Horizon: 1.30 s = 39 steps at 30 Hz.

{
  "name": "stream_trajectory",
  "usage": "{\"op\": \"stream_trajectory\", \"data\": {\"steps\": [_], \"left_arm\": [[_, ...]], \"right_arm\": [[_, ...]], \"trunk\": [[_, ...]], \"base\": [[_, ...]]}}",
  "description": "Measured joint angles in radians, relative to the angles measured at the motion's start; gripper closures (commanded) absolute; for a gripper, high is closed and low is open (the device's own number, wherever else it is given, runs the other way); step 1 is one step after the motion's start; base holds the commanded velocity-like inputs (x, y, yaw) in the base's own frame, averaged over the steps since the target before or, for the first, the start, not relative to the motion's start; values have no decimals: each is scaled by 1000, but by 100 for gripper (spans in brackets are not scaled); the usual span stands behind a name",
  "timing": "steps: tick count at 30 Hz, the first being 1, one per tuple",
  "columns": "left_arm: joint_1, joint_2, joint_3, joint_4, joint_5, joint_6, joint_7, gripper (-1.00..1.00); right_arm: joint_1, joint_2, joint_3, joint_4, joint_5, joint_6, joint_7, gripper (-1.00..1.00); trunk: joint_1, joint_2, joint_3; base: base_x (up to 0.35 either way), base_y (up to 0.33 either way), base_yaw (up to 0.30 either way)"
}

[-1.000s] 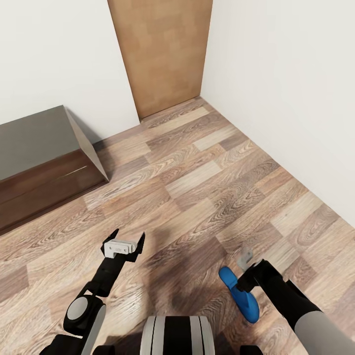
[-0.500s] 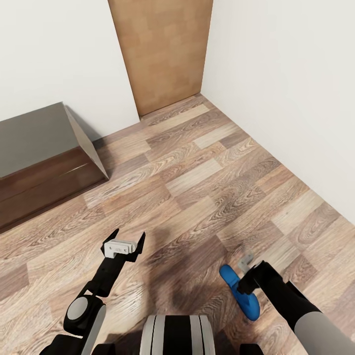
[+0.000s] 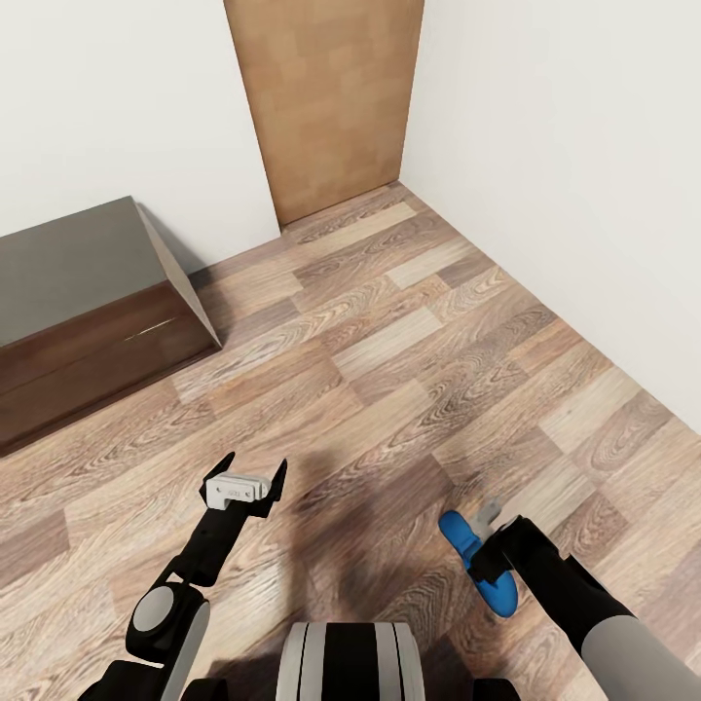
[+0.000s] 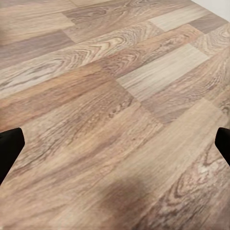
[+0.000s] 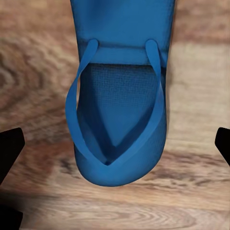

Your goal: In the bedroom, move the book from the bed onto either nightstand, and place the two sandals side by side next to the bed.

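Observation:
One bright blue sandal (image 3: 475, 563) lies on the wood-plank floor at the lower right of the head view. My right gripper (image 3: 484, 548) hovers right over it. In the right wrist view the sandal (image 5: 120, 120) shows close up, straps up, with the right gripper (image 5: 115, 143) open and its black fingertips (image 5: 9, 148) standing wide on either side of it, not touching. My left gripper (image 3: 251, 469) hangs open over bare floor, also seen open in the left wrist view (image 4: 115, 143). The book, bed and nightstand are out of view.
A low dark brown wooden cabinet (image 3: 88, 321) stands against the white wall at the left. A brown wooden door (image 3: 326, 97) closes the far corner, and a white wall (image 3: 584, 175) runs along the right. Open plank floor (image 3: 389, 370) lies between them.
The whole head view has shifted a little, so the camera moved. The right gripper stays over the sandal, which now looks slightly shorter under the arm. The left arm is unchanged.

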Motion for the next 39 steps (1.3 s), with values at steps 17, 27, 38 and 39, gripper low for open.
{"op": "stream_trajectory", "data": {"steps": [17, 27, 38, 39], "left_arm": [[0, 0, 0, 5, 0, 0, 0, -100], [0, 0, 0, 5, 0, 0, 0, -100], [0, 0, 0, 5, -1, 0, 0, -100], [0, 0, 0, 5, -1, 0, 0, -100]], "right_arm": [[0, 0, 0, 1, 0, 0, 0, -100], [0, -1, 0, 0, 0, 0, 0, -100], [0, -2, 0, 0, 0, 0, 0, -100], [0, -2, 0, 0, 0, 0, 0, -100]], "trunk": [[2, -1, -15], [6, -3, -54], [11, -6, -93], [11, -6, -93]], "base": [[0, 14, 0], [0, 0, 0], [0, 0, 0], [0, 0, 0]]}}
